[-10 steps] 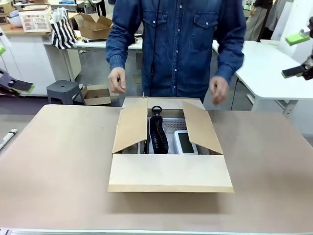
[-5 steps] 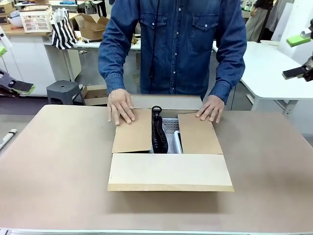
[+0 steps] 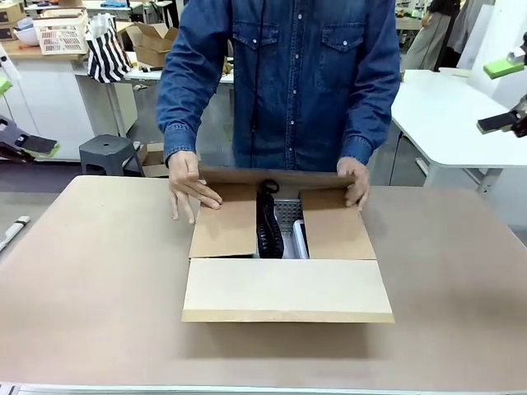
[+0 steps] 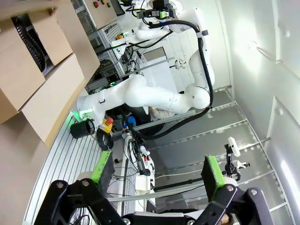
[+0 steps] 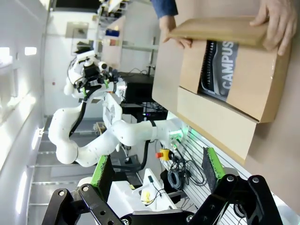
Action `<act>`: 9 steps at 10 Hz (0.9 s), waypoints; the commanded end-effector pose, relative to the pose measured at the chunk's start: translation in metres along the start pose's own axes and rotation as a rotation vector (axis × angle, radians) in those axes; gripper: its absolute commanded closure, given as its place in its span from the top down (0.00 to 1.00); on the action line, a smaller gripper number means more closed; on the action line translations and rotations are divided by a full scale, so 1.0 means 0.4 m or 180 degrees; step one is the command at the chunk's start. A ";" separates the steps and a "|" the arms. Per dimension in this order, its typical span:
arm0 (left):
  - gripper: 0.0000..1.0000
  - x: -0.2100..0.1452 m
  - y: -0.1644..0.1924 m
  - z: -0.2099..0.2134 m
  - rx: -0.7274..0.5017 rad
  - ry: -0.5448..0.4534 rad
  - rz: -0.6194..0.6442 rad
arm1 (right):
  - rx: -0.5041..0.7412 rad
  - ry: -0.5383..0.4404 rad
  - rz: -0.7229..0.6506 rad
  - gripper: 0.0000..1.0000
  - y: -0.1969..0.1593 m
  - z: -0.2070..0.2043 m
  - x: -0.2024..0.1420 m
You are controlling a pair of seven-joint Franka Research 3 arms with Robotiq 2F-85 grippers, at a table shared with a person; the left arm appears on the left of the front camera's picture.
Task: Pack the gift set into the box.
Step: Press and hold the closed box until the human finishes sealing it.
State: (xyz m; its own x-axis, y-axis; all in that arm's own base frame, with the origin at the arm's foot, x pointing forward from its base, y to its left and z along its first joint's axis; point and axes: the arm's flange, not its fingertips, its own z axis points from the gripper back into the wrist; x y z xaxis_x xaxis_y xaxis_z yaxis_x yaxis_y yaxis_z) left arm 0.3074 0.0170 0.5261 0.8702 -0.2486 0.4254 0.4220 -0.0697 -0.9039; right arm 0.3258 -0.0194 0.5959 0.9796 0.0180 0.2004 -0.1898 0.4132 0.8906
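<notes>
The brown cardboard box (image 3: 286, 290) sits mid-table with its near flap lying flat toward me and both side flaps folded in. Through the gap between them I see the black spiral-bound notebook (image 3: 266, 222), a strip of the white slotted basket (image 3: 286, 211) and an edge of the white case (image 3: 300, 242). The person's hands (image 3: 185, 183) hold the far flap (image 3: 272, 175), tilting it up. My left gripper (image 4: 157, 171) is open and empty, far off at the table's left (image 3: 29, 145). My right gripper (image 5: 154, 168) is open and empty, high at the right (image 3: 502, 122). In the right wrist view the box (image 5: 220, 119) shows the notebook (image 5: 206, 65).
The tan tabletop (image 3: 99, 271) spreads wide around the box. A white table (image 3: 449, 115) stands behind at the right, shelves and a small carton (image 3: 156, 41) at the back left. A grey stool (image 3: 107, 152) is beyond the far edge.
The person folded both side flaps down over the gift set, then moved both hands to the far flap and began lifting it. Neither arm moved.
</notes>
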 end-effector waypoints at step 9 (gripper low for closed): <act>1.00 -0.003 -0.005 -0.006 -0.0054 -0.0019 0.0007 | 0.0070 -0.0016 0.0083 1.00 0.002 -0.001 0.002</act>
State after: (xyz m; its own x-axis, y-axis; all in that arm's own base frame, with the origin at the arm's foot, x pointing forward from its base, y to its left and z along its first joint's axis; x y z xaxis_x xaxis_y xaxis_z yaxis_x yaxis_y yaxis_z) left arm 0.3074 0.0170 0.5261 0.8702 -0.2486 0.4254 0.4220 -0.0697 -0.9039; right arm 0.3256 -0.0198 0.5958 0.9796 0.0180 0.2000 -0.1895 0.4129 0.8909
